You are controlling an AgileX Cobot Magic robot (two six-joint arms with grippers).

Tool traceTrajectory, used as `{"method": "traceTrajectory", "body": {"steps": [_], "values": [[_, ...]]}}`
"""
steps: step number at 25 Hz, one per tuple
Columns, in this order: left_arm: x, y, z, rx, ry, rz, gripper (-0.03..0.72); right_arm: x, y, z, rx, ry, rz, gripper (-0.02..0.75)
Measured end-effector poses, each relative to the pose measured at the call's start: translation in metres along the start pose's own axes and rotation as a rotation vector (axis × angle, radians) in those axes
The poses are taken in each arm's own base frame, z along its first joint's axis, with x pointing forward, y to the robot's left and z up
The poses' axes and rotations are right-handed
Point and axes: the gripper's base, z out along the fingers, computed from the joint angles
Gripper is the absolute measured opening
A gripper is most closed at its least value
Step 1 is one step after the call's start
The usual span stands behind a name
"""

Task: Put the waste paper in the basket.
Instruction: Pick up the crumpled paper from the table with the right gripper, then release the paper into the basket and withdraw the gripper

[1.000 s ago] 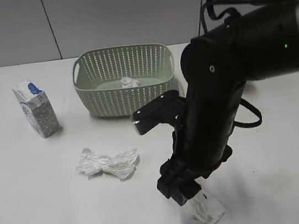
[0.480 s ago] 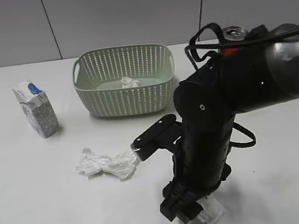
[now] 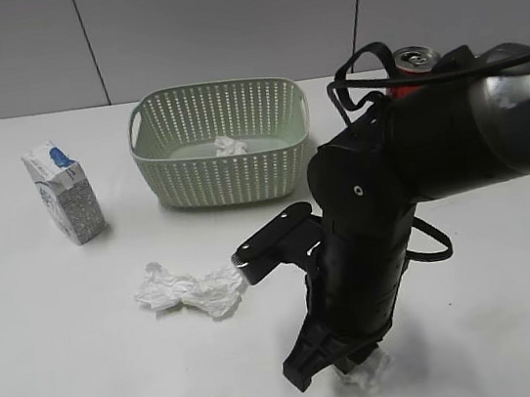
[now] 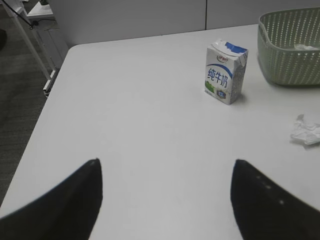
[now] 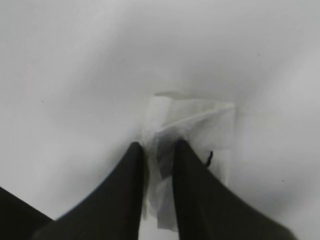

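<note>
Paper wad [image 5: 192, 130] on the table [image 3: 54, 386], pinched between the right gripper [image 5: 159, 155] fingers [image 5: 131, 165], jaws nearly closed on it; in the exterior view only a bit of this wad [image 3: 371, 373] shows under the right gripper [image 3: 338, 366], which points down at the table's near edge. Long twisted wad [image 3: 191, 288] lies on the table left of that gripper, apart from it. Basket [image 3: 221, 141] sits farther back and left of the gripper, third wad [image 3: 230, 145] inside it. Carton [image 3: 63, 192] stands far left, beside the basket, not touching. Can [image 3: 414, 61] behind the right arm, mostly hidden. Left gripper [image 4: 165, 195] over bare table, jaws wide apart, holding nothing; carton [image 4: 226, 72] ahead of it, basket [image 4: 290, 47] and twisted wad [image 4: 306, 131] ahead to its right.
</note>
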Motion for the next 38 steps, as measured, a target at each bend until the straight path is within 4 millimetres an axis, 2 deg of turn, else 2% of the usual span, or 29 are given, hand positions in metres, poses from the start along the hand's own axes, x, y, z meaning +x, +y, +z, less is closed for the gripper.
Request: {"method": "traceTrajectory", "body": {"steps": [3,6,10,13,15,17,19,22,25,28,29,31,33,36,38], "values": [[0.000,0.000,0.000,0.000,0.000,0.000,0.589,-0.001,0.001,-0.008,-0.001,0.013,-0.014,-0.007],[0.000,0.000,0.000,0.000,0.000,0.000,0.589,-0.006,0.003,-0.038,-0.007,-0.060,-0.036,-0.007],[0.000,0.000,0.000,0.000,0.000,0.000,0.589,-0.023,0.001,-0.103,0.056,-0.316,-0.108,-0.007],[0.000,0.000,0.000,0.000,0.000,0.000,0.589,-0.045,-0.006,-0.146,0.105,-0.550,-0.103,-0.007],[0.000,0.000,0.000,0.000,0.000,0.000,0.588,-0.064,-0.014,-0.168,0.109,-0.725,-0.082,-0.007],[0.000,0.000,0.000,0.000,0.000,0.000,0.587,-0.082,-0.025,-0.179,0.102,-0.877,-0.054,-0.007],[0.000,0.000,0.000,0.000,0.000,0.000,0.587,-0.100,-0.038,-0.180,0.096,-1.018,-0.029,-0.007],[0.000,0.000,0.000,0.000,0.000,0.000,0.586,-0.121,-0.056,-0.159,0.092,-1.118,-0.008,-0.007],[0.000,0.000,0.000,0.000,0.000,0.000,0.586,-0.135,-0.068,-0.122,0.091,-1.115,0.001,-0.007],[0.000,0.000,0.000,0.000,0.000,0.000,0.586,-0.142,-0.071,-0.088,0.087,-1.064,0.000,0.015],[0.000,0.000,0.000,0.000,0.000,0.000,0.586,-0.143,-0.071,-0.080,0.086,-1.047,0.001,0.045],[0.000,0.000,0.000,0.000,0.000,0.000,0.586,-0.144,-0.073,-0.065,0.085,-1.017,0.003,0.172],[0.000,0.000,0.000,0.000,0.000,0.000,0.586,-0.145,-0.073,-0.060,0.080,-1.007,0.013,0.346],[0.000,0.000,0.000,0.000,0.000,0.000,0.582,-0.149,-0.074,-0.065,0.075,-1.006,0.038,0.532],[0.000,0.000,0.000,0.001,0.000,0.000,0.582,-0.151,-0.074,-0.077,0.079,-0.979,0.057,0.570]]}}
